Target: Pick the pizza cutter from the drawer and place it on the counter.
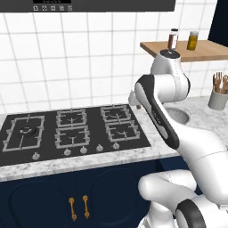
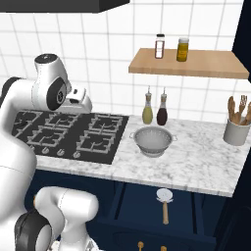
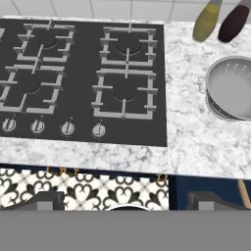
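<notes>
Right base view: you have the pizza cutter (image 2: 164,201) lying in the open navy drawer (image 2: 147,208) at 6 o'clock of the colander (image 2: 153,140), disc toward the bench (image 2: 196,157), wooden handle pointing away from it. Your end effector (image 2: 81,100) hangs above the hob (image 2: 68,132), well apart from the cutter; its fingers are wide apart. Hand view: handle tip at 5 o'clock, colander at 3 o'clock.

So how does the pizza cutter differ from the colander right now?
The pizza cutter is small, with a flat round blade and a brown wooden handle; the colander is larger, an all-metal perforated bowl. The cutter lies in the open navy drawer; the colander sits on the counter. Both have pale silvery metal.
</notes>
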{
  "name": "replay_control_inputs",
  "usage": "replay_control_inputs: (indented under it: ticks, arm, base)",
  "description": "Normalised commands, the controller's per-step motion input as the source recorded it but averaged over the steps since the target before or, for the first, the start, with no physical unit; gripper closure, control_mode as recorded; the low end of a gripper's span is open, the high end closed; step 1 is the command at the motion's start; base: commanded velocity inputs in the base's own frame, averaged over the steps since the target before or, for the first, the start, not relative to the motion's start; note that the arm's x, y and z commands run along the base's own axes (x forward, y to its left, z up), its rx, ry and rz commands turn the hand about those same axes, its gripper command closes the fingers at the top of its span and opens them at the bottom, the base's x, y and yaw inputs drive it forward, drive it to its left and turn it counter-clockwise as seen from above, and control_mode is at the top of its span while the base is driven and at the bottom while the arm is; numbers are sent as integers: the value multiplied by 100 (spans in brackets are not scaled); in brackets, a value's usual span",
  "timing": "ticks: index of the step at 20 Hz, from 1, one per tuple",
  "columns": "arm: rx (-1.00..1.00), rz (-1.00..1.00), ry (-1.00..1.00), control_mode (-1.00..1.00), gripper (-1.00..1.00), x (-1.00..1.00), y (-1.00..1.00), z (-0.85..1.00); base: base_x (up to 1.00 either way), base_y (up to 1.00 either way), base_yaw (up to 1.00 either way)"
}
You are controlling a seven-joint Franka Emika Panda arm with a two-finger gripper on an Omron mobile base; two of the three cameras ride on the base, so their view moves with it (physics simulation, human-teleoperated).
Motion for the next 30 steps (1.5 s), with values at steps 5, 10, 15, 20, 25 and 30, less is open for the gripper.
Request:
replay_control_inputs:
  ticks: [5,10,15,20,25,30]
  arm:
    - [0,0,2,-100,-100,-1,0,0]
    - [0,0,0,-100,-100,-16,9,0]
    - [0,0,0,100,-100,0,0,0]
    - [0,0,0,100,-100,0,0,0]
    - [9,-38,0,-100,-100,-72,-64,-10]
    - [13,-47,0,-100,-100,-98,-99,-16]
  base:
    - [0,0,0]
    - [0,0,0]
    - [-28,61,0]
    - [-20,27,-11]
    - [-11,-4,-7]
    - [0,0,0]
